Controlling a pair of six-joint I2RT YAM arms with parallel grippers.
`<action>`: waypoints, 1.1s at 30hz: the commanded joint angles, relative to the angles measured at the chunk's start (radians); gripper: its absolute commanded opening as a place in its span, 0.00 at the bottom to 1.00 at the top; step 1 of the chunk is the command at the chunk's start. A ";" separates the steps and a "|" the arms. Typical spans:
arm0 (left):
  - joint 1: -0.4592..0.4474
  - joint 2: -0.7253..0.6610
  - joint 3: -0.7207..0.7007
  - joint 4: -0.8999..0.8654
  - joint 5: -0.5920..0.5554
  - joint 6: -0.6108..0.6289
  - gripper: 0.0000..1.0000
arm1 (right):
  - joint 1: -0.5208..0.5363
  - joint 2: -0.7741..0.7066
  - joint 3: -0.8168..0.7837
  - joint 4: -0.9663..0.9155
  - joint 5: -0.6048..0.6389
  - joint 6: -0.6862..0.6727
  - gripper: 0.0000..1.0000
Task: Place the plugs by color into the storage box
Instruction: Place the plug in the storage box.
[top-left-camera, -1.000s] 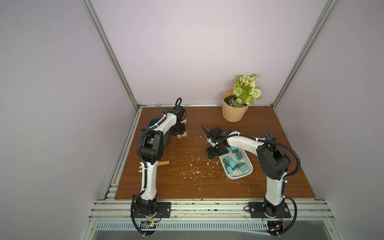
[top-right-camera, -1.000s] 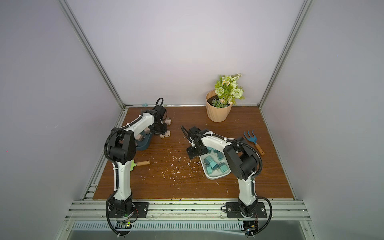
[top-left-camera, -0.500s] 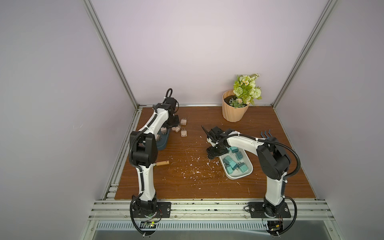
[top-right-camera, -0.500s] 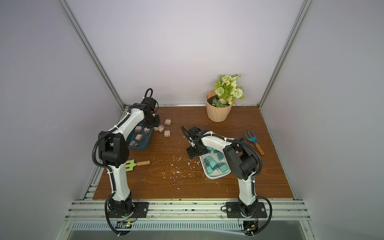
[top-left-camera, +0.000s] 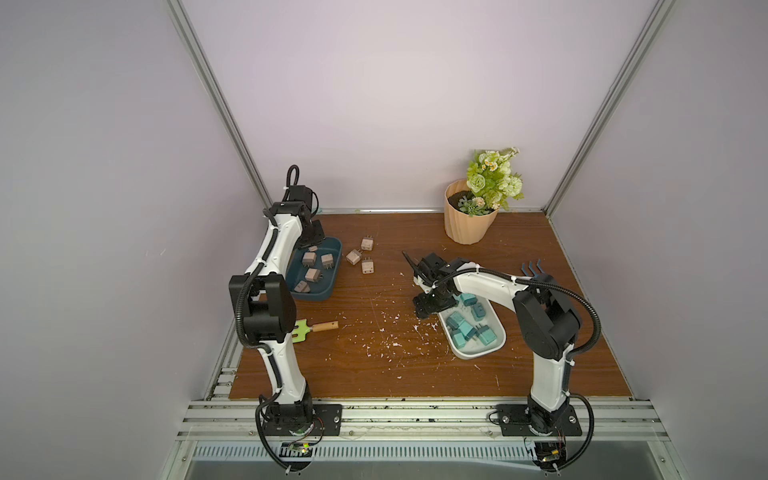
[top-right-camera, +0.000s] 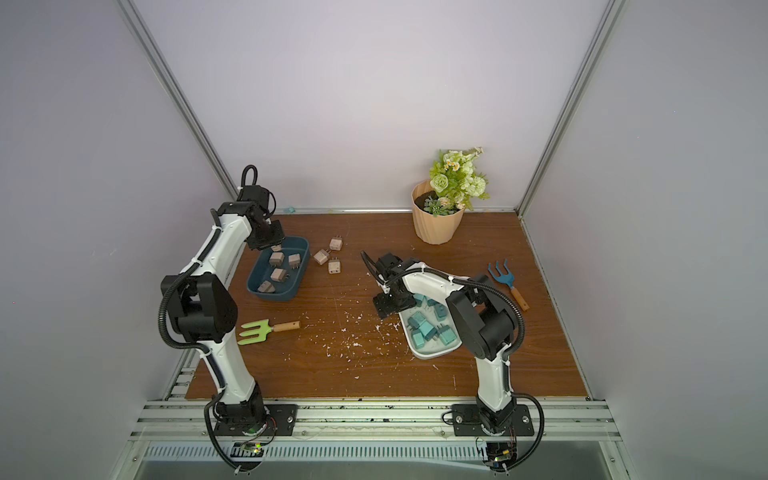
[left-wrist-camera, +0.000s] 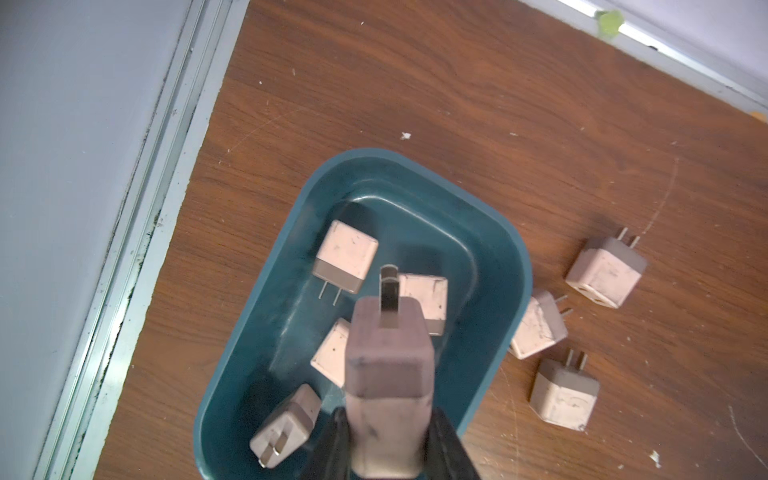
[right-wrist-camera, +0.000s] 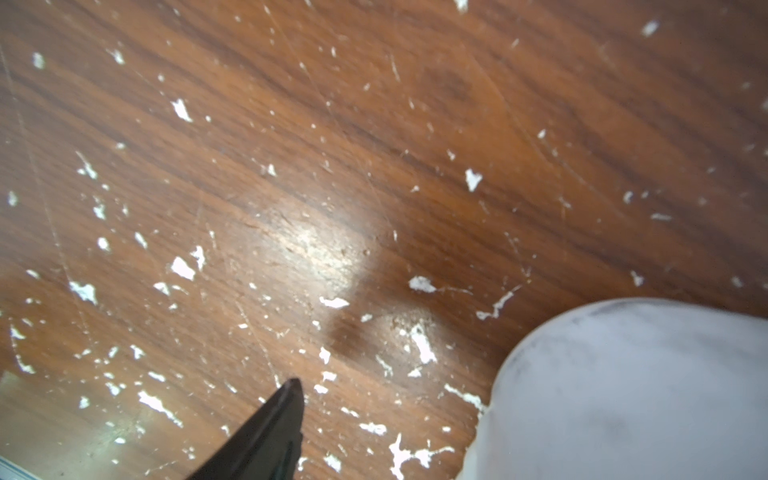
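Hovering over the far end of the dark tray near the desk's far left corner, with the left claw clamped on a tan plug, prongs pointing away from the wrist camera. Lying inside that tray: four tan plugs, loose and at mixed angles. Lying flat by the left edge, nearer the front: a green fork. Sitting on the bare desk just right of the dark tray: three tan plugs, close together, outside the rim. Lying scattered across the middle and toward the front: white flecks. Hanging at the far left end of the white tray, right of the middle, with the right claw standing apart and gripping nothing. Lying heaped inside that tray: teal plugs. Lying by the right edge: a blue fork. Standing in the far right corner: a pot of flowers.
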 joint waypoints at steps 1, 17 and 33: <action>0.007 0.063 0.001 -0.026 -0.020 0.019 0.28 | 0.008 0.051 -0.029 -0.011 -0.043 -0.008 0.80; 0.007 0.227 0.034 -0.017 -0.077 0.033 0.29 | 0.009 0.056 -0.026 -0.015 -0.045 0.005 0.80; 0.005 0.155 0.001 0.001 -0.039 0.027 0.62 | 0.009 0.075 0.002 -0.021 -0.048 0.008 0.80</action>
